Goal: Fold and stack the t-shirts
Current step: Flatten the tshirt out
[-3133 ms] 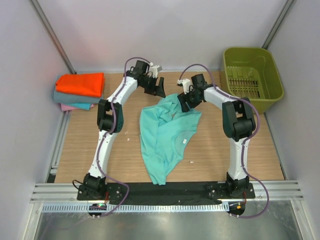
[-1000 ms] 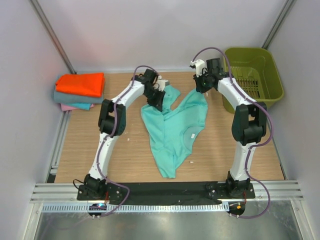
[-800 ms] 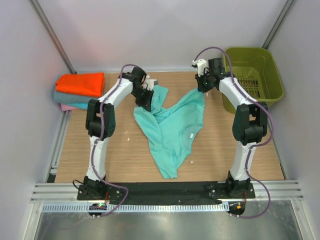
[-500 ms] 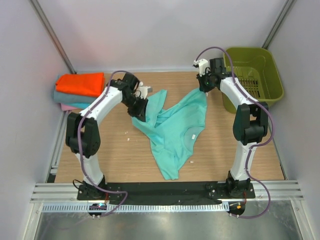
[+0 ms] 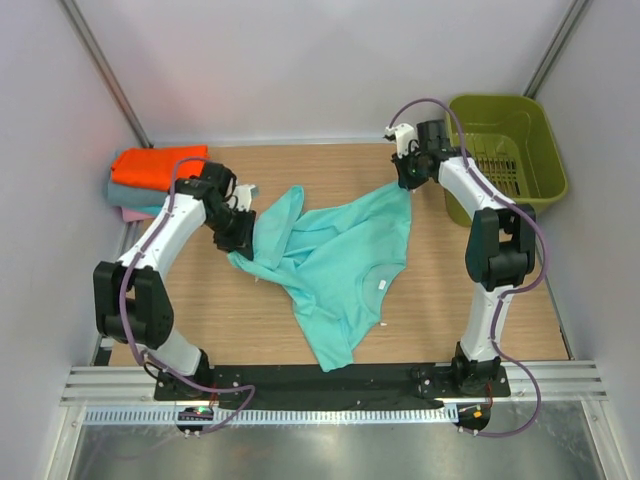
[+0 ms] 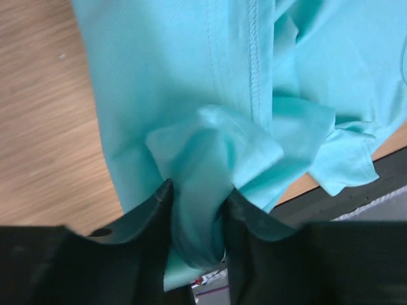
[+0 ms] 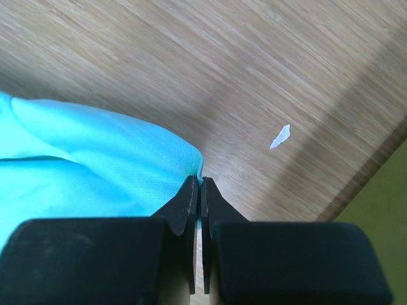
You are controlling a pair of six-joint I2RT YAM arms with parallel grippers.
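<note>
Top external: four folded t-shirts (image 5: pixel 160 170) stacked; mint-green t-shirt (image 5: pixel 330 250) unfolded, your left fingers (image 6: pixel 147 221) and right fingers (image 7: pixel 184 213) pinching it; fold pending.

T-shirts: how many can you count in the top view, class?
5: mint-green cloth t-shirt lying mid-table; folded orange t-shirt, grey-teal t-shirt, pink t-shirt, blue t-shirt stacked far left. Others may hide there.

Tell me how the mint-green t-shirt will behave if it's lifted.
Probably floppy: the mint-green t-shirt bunches in folds inside the left gripper. Likely light: the right gripper pinches just one thin corner. Lying wrinkled, it should sag when raised.
</note>
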